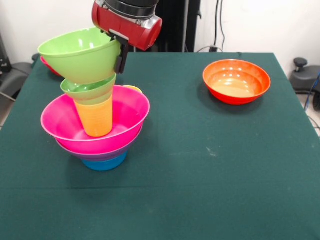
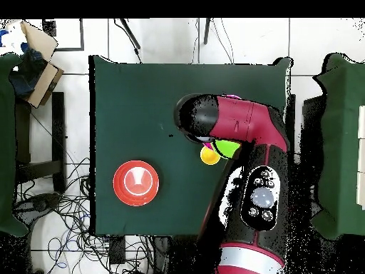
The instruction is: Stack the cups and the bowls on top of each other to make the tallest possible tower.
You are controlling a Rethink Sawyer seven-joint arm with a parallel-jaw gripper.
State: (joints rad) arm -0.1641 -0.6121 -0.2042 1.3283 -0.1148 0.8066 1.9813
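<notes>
The tower stands at the table's left in the front view. A blue piece [image 1: 105, 163] is at the bottom, then the purple bowl [image 1: 102, 153], then the big pink bowl [image 1: 60, 122]. The orange-yellow cup [image 1: 96, 119] stands in the pink bowl with the small green bowl [image 1: 87, 90] on it. The big lime green bowl [image 1: 80, 55] sits tilted on top. My gripper [image 1: 120, 56] is shut on its right rim. A yellow piece [image 1: 134, 89] peeks out behind the pink rim. In the overhead view the arm [image 2: 239, 125] hides most of the tower; only some lime green [image 2: 227, 148], pink and yellow shows.
The orange bowl [image 1: 236, 81] sits alone at the far right of the table, and it also shows in the overhead view [image 2: 136, 183]. The small red bowl [image 1: 46, 63] shows partly behind the tower at the far left edge. The dark green table [image 1: 200, 165] ends near the tower's left.
</notes>
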